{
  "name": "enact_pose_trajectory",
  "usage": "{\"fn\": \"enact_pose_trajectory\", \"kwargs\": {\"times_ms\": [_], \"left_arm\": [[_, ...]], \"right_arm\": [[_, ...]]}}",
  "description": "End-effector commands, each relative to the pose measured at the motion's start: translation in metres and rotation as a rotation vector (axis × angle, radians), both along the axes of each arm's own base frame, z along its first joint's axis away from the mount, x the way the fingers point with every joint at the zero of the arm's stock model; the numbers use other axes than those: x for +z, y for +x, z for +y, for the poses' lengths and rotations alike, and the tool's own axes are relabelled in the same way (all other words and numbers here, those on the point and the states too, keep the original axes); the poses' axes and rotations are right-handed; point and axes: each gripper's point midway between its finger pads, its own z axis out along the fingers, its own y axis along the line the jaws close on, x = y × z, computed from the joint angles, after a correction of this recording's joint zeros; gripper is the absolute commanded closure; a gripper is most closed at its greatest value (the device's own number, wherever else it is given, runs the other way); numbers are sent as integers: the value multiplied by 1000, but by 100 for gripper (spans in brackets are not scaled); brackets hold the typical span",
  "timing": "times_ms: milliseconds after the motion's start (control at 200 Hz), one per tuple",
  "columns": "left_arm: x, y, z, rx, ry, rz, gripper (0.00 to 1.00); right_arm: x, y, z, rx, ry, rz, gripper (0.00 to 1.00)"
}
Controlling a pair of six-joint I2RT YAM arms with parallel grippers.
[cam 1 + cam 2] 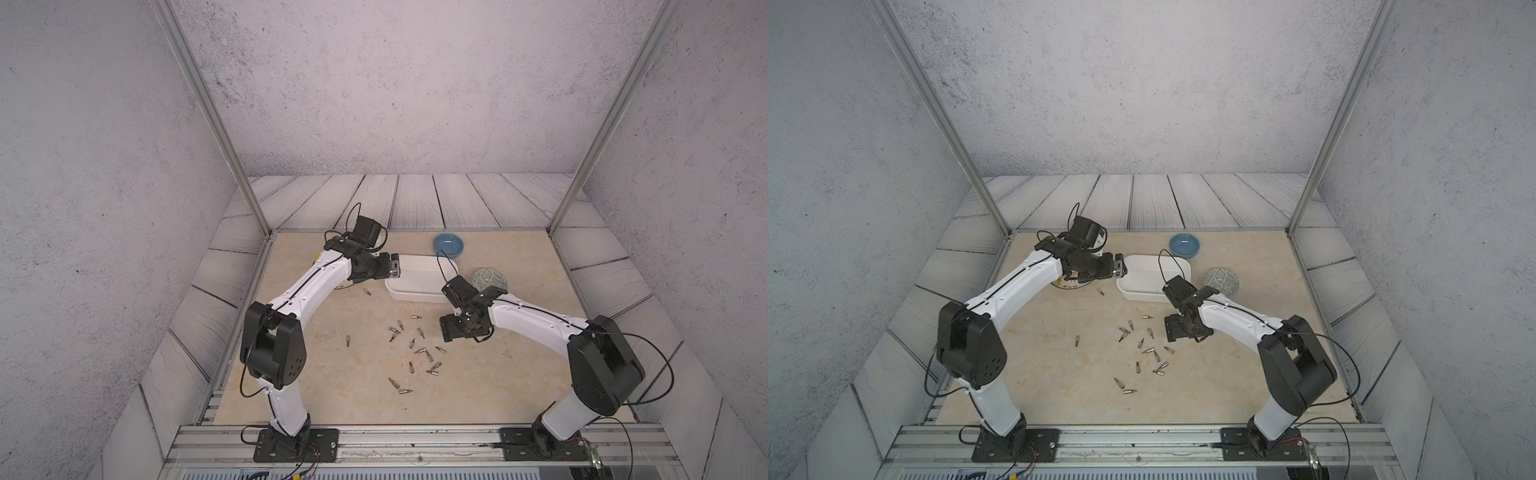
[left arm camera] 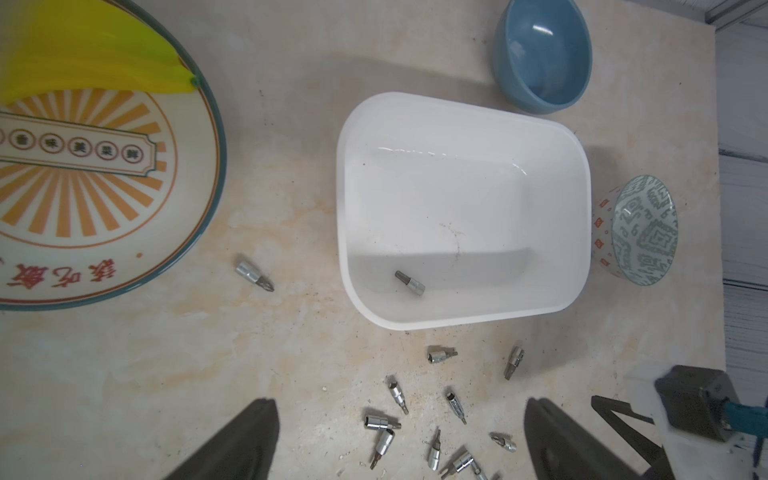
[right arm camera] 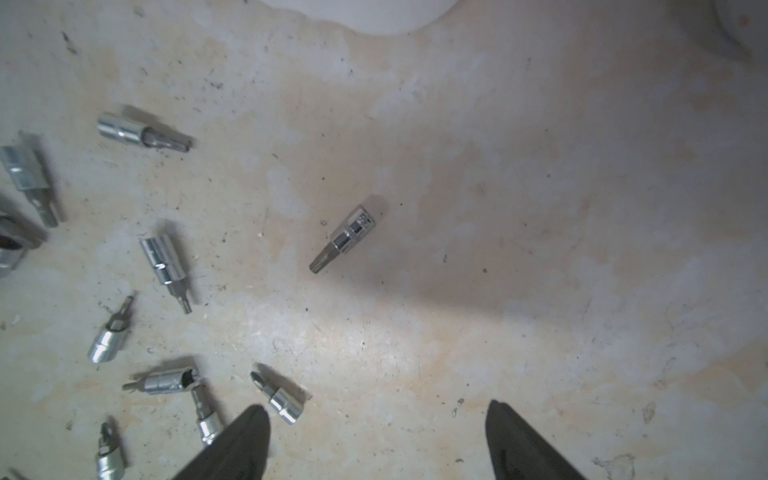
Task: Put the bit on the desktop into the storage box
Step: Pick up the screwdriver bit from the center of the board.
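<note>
Several small silver bits (image 1: pixel 415 353) lie scattered on the beige desktop (image 1: pixel 324 382), and one lone bit (image 1: pixel 366 291) lies left of the white storage box (image 1: pixel 419 274). My left gripper (image 1: pixel 395 266) hovers over the box's left rim, open and empty (image 2: pixel 400 402). In the left wrist view one bit (image 2: pixel 410 282) lies inside the storage box (image 2: pixel 457 109). My right gripper (image 1: pixel 446 330) hangs low just right of the cluster, below the box. It is open (image 3: pixel 376 406) with bare desktop between its fingers, and a single bit (image 3: pixel 347 239) lies ahead of them.
A blue bowl (image 1: pixel 449 244) stands behind the box and a grey-green patterned bowl (image 1: pixel 490 279) at its right. A large plate with orange rays (image 2: pixel 83 187) and a yellow item (image 2: pixel 83 54) sits under the left arm. Grey plank-print panels (image 1: pixel 415 199) surround the desktop.
</note>
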Motion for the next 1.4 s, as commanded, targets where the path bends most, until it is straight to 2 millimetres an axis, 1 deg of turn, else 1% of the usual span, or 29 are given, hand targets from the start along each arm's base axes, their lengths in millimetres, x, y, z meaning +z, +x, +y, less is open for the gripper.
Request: {"fn": "enact_pose_trajectory", "kwargs": {"times_ms": [0,120,220,285,395,446,506,566,726,846,1021,1096,1267,1392], "left_arm": [[-13,-13,18,18,36,35,2],[-20,-36,41,30,97,61,2],[-25,-55,59,51,138,65,2],[-34,-68,69,62,156,82,2],[-47,-83,86,84,188,111,2],[-52,-89,91,91,191,132,1],[-58,-95,95,92,197,158,1],[-64,-100,99,94,214,175,0],[-74,-109,107,98,239,203,1],[-76,-113,109,101,241,207,2],[-78,-119,116,108,253,219,3],[-79,-120,117,115,253,221,3],[-85,-122,117,114,248,241,3],[-90,-122,115,109,242,257,4]], "right_arm": [[3,2,5,-2,1,-8,22],[-3,1,11,13,4,9,30],[-9,-6,19,60,-2,12,30],[-12,-13,29,122,-9,5,31],[-21,-25,37,181,-58,25,33],[-26,-27,38,188,-64,40,35],[-32,-30,41,197,-65,57,40],[-37,-31,42,200,-72,69,42],[-42,-35,41,205,-88,76,45],[-45,-37,39,207,-95,80,48],[-49,-39,41,211,-96,95,56],[-51,-41,41,210,-100,105,57],[-57,-45,39,209,-109,125,59],[-60,-46,40,209,-104,131,63]]}}
